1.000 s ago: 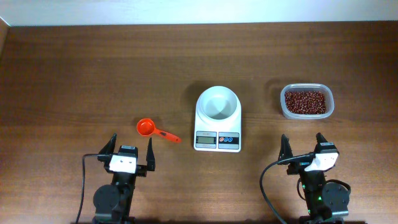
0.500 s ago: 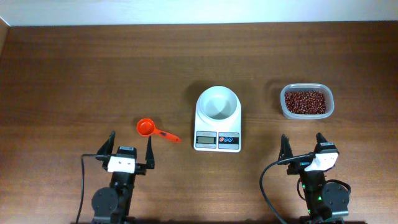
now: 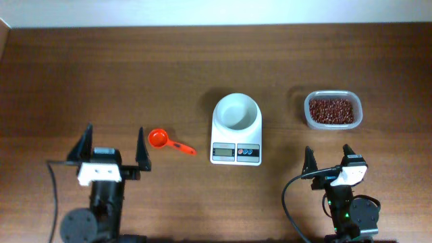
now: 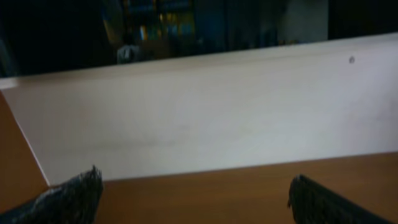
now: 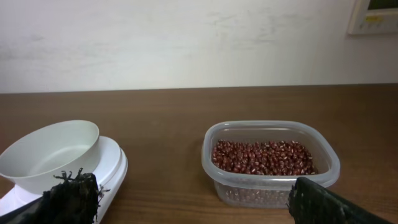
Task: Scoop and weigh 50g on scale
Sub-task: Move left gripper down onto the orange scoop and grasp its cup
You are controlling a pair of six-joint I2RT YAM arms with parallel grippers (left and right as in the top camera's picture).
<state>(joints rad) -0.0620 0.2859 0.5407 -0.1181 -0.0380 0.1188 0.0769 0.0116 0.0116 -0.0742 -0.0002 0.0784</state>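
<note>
The scale (image 3: 236, 129) is set at the middle of the brown wooden surface (image 3: 101, 67), with its long axis running from the far edge toward the robot. Its grey display and two blue buttons are turned toward the robot, and a round white bowl is carried at the far end. The body is smooth white plastic, a rectangle with rounded corners.

The beans (image 3: 331, 110), small, glossy and dark red-brown, are heaped in a clear rectangular plastic tub (image 3: 307, 118) with rounded corners, placed to the right of the scale and apart from it. An orange-red plastic measuring scoop (image 3: 159, 139) is laid to the left of the scale. Its round cup is turned away from the scale and its handle is angled toward the scale's near left corner, without touching it.

The left gripper (image 3: 115, 129) is held near the front edge, just left of the scoop, with its dark fingers spread wide and nothing between them. The right gripper (image 3: 327, 150) is held at the front right, in line with the tub, likewise spread wide and empty.

In the right wrist view the bowl's depth and the tub's see-through walls are shown from the side; both are flattened in the overhead view. In the left wrist view only a pale wall, a dark background above it, a strip of the surface and two blurred fingertips (image 4: 68, 199) are seen.
</note>
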